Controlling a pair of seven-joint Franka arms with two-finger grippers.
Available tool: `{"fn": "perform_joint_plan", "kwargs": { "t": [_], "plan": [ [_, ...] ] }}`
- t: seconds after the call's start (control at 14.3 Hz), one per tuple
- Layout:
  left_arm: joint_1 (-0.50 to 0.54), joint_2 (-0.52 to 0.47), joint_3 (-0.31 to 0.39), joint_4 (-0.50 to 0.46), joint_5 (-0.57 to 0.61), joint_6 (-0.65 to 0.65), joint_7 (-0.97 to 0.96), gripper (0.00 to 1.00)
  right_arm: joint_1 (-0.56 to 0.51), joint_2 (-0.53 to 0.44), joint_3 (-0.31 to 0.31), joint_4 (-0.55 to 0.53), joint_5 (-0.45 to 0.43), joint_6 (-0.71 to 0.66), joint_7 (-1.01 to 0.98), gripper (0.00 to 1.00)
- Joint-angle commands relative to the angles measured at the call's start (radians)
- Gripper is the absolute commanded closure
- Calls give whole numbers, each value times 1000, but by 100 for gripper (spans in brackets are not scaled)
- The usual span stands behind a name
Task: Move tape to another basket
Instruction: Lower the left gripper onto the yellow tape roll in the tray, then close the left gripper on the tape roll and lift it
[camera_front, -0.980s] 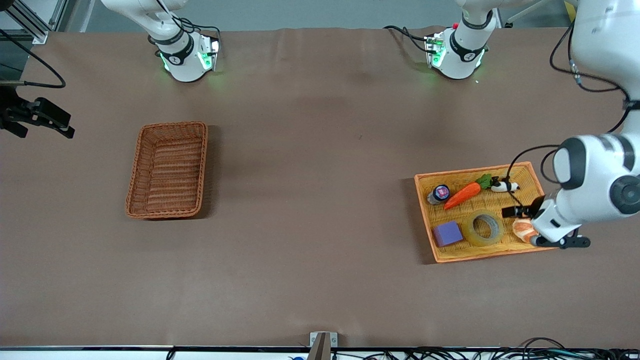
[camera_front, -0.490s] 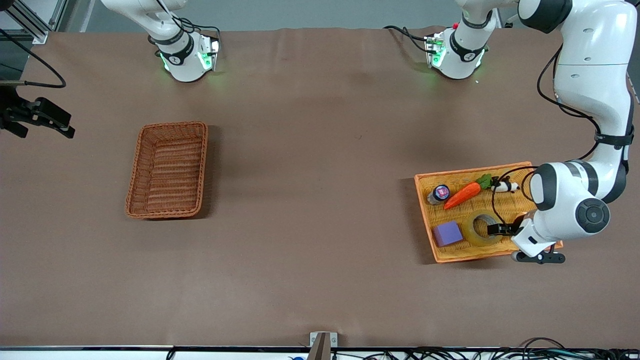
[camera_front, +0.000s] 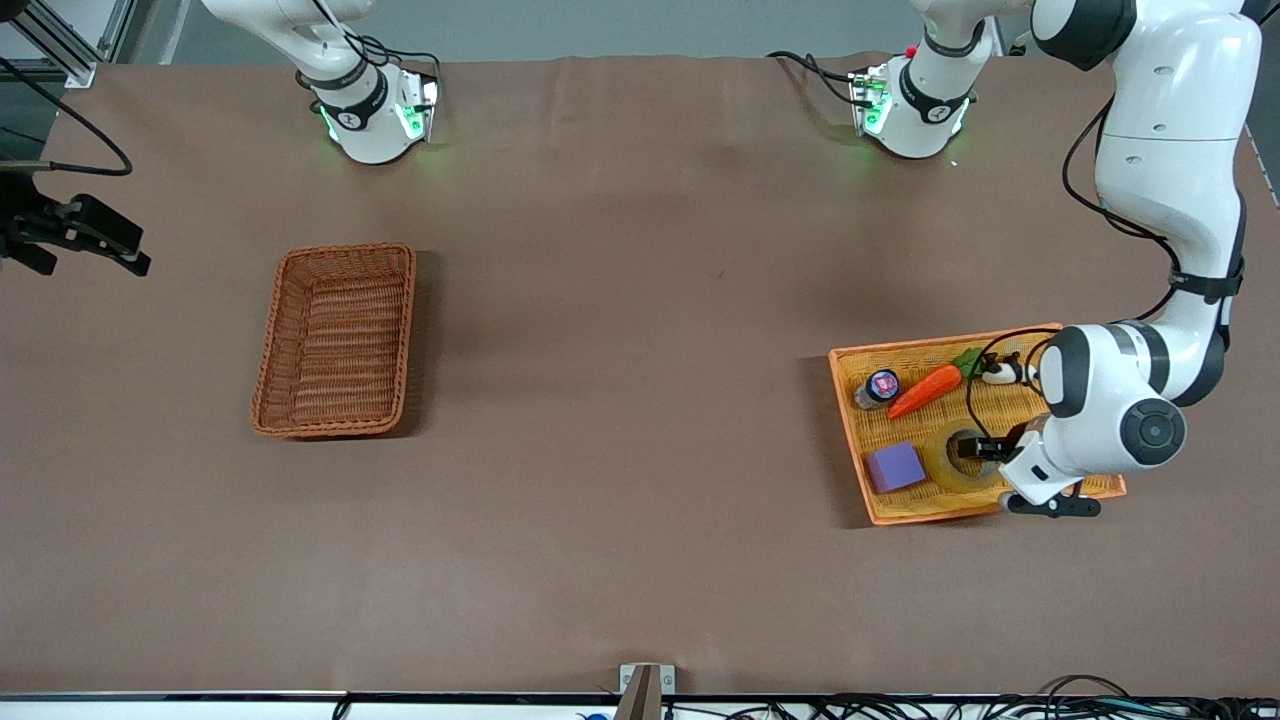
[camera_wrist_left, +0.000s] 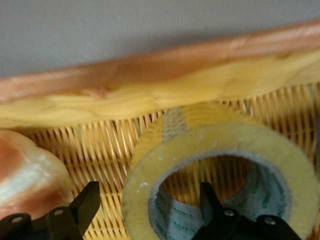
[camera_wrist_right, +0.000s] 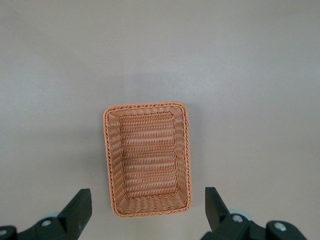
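The tape (camera_front: 940, 466) lies flat in the yellow tray (camera_front: 848, 420), at the edge nearer the front camera. My left gripper (camera_front: 985, 447) is down over it and open. In the left wrist view the tape (camera_wrist_left: 225, 145) is a yellowish ring with a grey core, and the left gripper (camera_wrist_left: 148, 195) straddles its wall, one finger in the hole and one outside. The reddish-brown basket (camera_front: 268, 370) stands empty toward the right arm's end. My right gripper (camera_wrist_right: 147, 200) hangs open and empty high over the basket (camera_wrist_right: 107, 165), waiting.
In the tray with the tape are a purple block (camera_front: 893, 467), a toy carrot (camera_front: 925, 390), a small jar (camera_front: 880, 385) and a panda figure (camera_front: 998, 372). A bread roll (camera_wrist_left: 25, 170) lies beside the tape. The tray's rim (camera_wrist_left: 150, 65) rises close by.
My left gripper has moved from over the bread roll across to the tape and now straddles the ring's wall. The right arm has not moved.
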Motion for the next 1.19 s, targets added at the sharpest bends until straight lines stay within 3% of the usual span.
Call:
{"fn": "perform_joint_plan", "kwargs": {
  "t": [0.0, 0.07, 0.21, 0.63, 0.91, 1.12],
  "plan": [
    [0, -11, -1, -21, 22, -3, 5, 67, 2, -13, -4, -4, 21, -4, -9, 0],
    [-2, -14, 1, -21, 22, -4, 5, 86, 2, -13, -4, -4, 21, -7, -9, 0],
    [10, -20, -1, -15, 22, -4, 8, 100, 1, -13, -6, -4, 21, -9, -9, 0],
    [9, -100, -1, -24, 22, -7, 43, 100, 2, -13, -4, -4, 21, -7, -9, 0],
    [-25, -246, -16, 1, 22, -197, 47, 100, 4, -13, -4, -4, 21, -9, -9, 0],
    [-98, -238, -59, 53, 22, -234, 34, 100, 8, -13, -3, -4, 19, -4, -9, 0]
  ]
}}
